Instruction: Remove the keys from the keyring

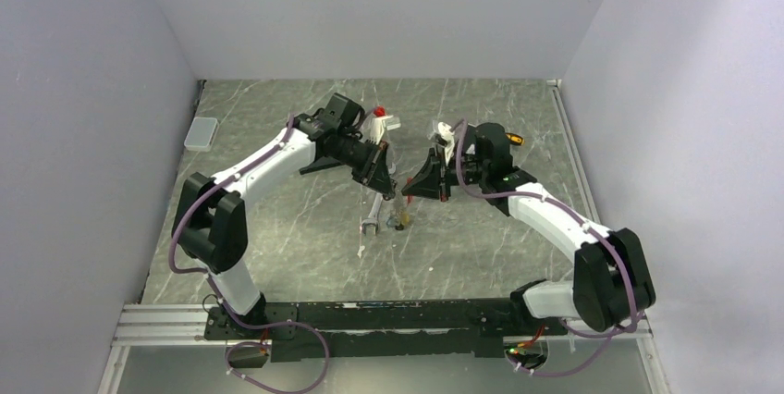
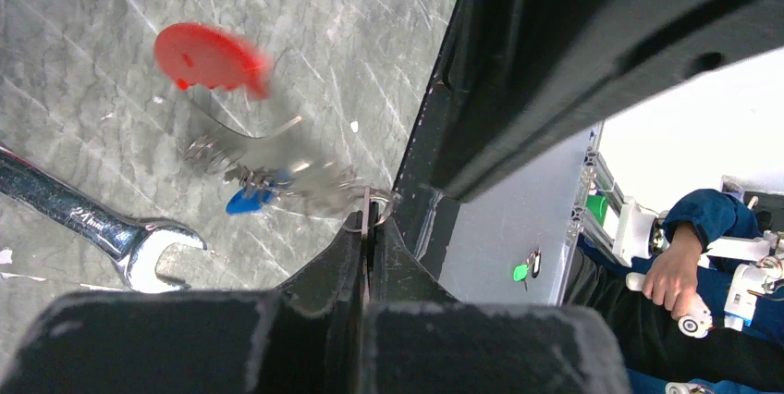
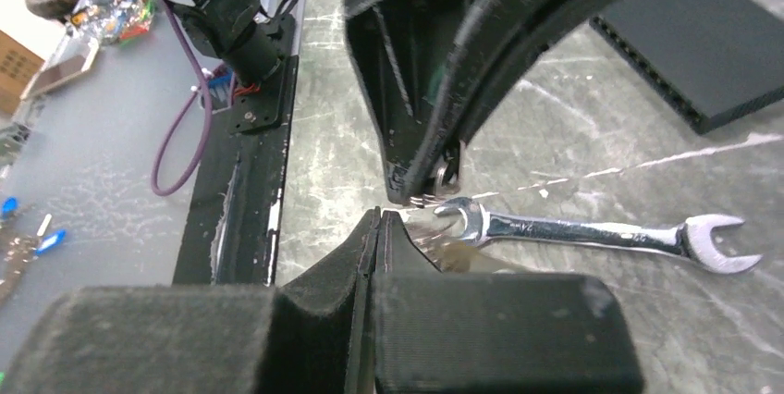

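I have both arms reaching in from the bottom corners of the top view. They meet near the middle of the table [image 1: 277,255], elbows bowed outward and wrists bent so the fingers tilt down toward each other.

The left gripper [image 2: 370,229] is fully closed, pinching the thin metal ring of the keyring [image 2: 386,198] right at its tips. From that pinch the keys [image 2: 277,167] trail toward the upper left of the left wrist view. They are a blurred bunch, so the long axis runs from lower right to upper left. It ends in a red tag [image 2: 208,59], and one blue key head [image 2: 248,200] sticks out below the bunch. I can't make out individual keys through the blur.

The right gripper [image 3: 379,218] is also pressed shut. In its own view the tips sit just below the left gripper's tips at frame centre, with the blurred keys immediately to their right. I see nothing between the right fingers, though I can't rule out a thin edge.

The wrench [image 3: 592,232] lies flat on the table, stretching toward the right edge of that view, with one end near the keys.
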{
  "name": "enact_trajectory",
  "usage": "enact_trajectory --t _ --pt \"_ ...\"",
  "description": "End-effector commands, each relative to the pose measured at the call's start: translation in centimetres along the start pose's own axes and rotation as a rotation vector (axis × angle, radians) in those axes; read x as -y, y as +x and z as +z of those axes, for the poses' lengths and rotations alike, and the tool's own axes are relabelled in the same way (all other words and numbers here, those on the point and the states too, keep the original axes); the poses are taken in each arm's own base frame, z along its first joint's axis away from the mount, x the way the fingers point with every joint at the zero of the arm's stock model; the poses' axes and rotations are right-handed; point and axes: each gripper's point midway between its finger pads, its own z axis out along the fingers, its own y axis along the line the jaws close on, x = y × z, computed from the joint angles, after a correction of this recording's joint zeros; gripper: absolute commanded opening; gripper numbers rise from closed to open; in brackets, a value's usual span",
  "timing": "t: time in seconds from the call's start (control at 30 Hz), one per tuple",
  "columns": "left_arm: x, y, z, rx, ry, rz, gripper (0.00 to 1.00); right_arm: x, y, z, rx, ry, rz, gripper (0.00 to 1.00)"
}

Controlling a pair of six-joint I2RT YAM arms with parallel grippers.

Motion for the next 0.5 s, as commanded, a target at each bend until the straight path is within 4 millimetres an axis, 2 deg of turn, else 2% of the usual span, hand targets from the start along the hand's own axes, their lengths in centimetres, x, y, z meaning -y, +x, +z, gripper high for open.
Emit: enact_trajectory --t 0.0,0.27,0.43,0.47 --pt "0.4 -1.1 -0.1 0.026 0.015 0.025 0.0 -1.8 -1.7 -0.3 0.033 -0.046 -0.197 0.0" --pt "0.9 -1.0 0.0 0.02 0.031 0.034 0.0 -1.4 -0.8 -0.4 0.014 -0.013 -0.252 0.0" --pt "1.0 -0.9 -0.2 0.023 0.027 0.048 0.0 -0.3 -1.0 -0.2 0.015 0.037 -0.189 0.0" --pt "1.0 -0.9 -0.2 0.024 0.025 0.049 0.0 0.0 -1.0 -0.1 0.011 0.042 -0.171 0.03"
